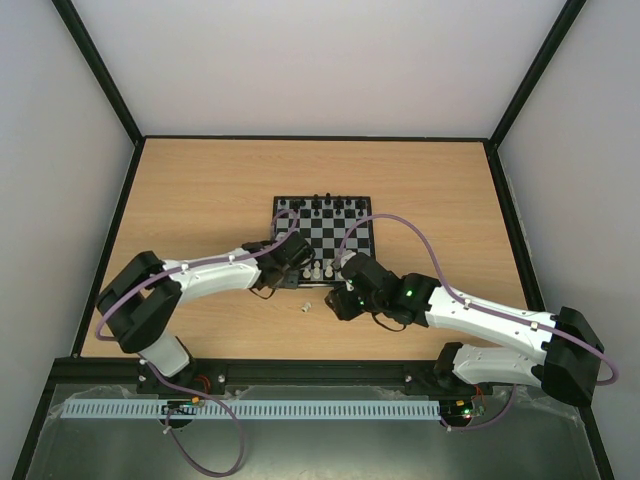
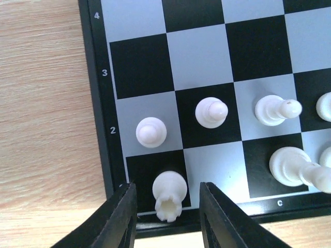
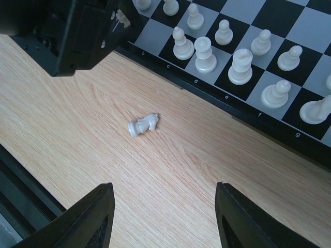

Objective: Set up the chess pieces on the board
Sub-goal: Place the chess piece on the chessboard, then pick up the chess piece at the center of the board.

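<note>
The board (image 1: 340,236) lies mid-table, with whitish chess pieces standing on its near rows. My left gripper (image 2: 168,217) is open over the board's near left corner. A white rook (image 2: 169,194) stands on the corner square between its fingers, with a gap on each side. White pawns (image 2: 151,132) stand on the row behind it. My right gripper (image 3: 164,217) is open and empty above bare wood in front of the board. A white knight (image 3: 142,124) lies on its side on the table ahead of it; it also shows in the top view (image 1: 305,306).
Tiny black pieces (image 1: 325,205) stand on the board's far rows. The left gripper's body (image 3: 77,31) fills the upper left of the right wrist view, close to the knight. Black frame posts and pale walls ring the wooden table (image 1: 200,190).
</note>
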You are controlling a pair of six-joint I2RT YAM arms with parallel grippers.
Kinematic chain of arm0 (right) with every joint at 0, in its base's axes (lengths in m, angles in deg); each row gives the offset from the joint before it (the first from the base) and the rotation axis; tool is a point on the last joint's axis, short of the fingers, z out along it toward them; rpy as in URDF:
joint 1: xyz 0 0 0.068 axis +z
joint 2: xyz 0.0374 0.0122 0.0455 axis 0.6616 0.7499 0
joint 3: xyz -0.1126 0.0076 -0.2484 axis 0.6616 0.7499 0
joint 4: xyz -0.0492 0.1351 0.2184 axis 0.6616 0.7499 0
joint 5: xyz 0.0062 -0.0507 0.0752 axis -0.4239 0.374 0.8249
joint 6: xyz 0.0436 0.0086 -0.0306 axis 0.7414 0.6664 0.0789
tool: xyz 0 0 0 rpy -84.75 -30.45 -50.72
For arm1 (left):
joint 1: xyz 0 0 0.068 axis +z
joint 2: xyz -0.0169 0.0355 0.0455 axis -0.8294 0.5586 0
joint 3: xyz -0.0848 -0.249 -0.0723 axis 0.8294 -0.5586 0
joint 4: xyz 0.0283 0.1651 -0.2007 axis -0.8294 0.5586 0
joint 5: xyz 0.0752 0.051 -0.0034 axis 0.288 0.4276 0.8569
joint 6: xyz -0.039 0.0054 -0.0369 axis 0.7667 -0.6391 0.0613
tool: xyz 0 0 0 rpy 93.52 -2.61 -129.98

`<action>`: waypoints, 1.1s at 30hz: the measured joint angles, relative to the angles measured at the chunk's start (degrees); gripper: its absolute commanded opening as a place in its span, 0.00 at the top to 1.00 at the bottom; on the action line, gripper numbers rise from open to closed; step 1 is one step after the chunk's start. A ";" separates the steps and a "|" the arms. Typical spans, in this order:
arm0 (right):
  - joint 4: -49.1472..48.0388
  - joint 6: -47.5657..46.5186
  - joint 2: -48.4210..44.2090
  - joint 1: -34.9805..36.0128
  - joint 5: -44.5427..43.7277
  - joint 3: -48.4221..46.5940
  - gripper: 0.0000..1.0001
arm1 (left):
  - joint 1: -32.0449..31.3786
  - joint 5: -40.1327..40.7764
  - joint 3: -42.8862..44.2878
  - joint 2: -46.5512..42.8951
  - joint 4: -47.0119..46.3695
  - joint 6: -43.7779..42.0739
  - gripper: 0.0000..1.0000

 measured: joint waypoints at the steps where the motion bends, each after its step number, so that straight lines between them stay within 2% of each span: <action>1: 0.00 0.02 0.00 0.00 0.00 0.00 0.46 | 0.00 0.02 0.00 -0.44 0.20 0.07 0.60; 8: -0.04 0.02 0.11 0.00 -0.02 0.02 0.46 | -1.75 0.90 -0.09 -9.07 3.80 1.88 0.54; 13: -0.04 0.04 0.04 0.00 -0.07 0.02 0.45 | -8.04 0.15 -2.58 -16.04 3.43 3.82 0.53; 19: -0.04 0.28 -2.56 0.00 -0.13 0.24 0.43 | -14.91 -2.62 -13.46 -21.27 -5.05 4.48 0.54; 25: -0.04 0.90 -3.45 0.00 -0.55 0.31 0.43 | -18.67 -3.10 -23.23 -26.62 -13.55 5.07 0.42; 29: -0.04 0.96 -3.45 0.00 -0.70 0.35 0.43 | -19.69 -2.97 -25.64 -26.88 -18.32 5.01 0.40; 33: -0.02 0.98 -3.43 0.00 -0.90 0.35 0.43 | -20.31 -2.08 -25.83 -23.32 -21.90 4.92 0.42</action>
